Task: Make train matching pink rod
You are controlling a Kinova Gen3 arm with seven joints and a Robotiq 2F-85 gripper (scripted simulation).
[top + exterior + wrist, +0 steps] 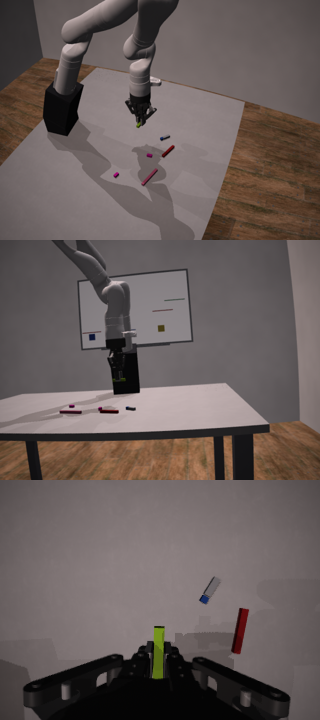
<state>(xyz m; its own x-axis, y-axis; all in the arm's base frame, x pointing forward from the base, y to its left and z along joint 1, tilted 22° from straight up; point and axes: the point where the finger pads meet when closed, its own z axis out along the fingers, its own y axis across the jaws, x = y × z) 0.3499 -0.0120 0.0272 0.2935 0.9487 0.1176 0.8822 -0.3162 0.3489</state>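
My gripper (pixel 140 123) is shut on a lime rod (pixel 138 125) and holds it well above the table; the rod also shows in the wrist view (pixel 159 651) and in the exterior view (pixel 119 379). A blue rod (pixel 161 138) and a grey rod (pixel 166 136) lie end to end on the table, to the right of the gripper and nearer the camera; they also show in the wrist view (pixel 210 590). A red rod (pixel 168 150) lies just in front of them. The pink rod (pixel 149 176) lies further forward.
Two magenta rods lie on the table, one (pixel 149 155) left of the red rod and one (pixel 116 174) further front left. The arm's black base (pixel 62 108) stands at the back left. A whiteboard (pixel 136 308) hangs on the wall behind.
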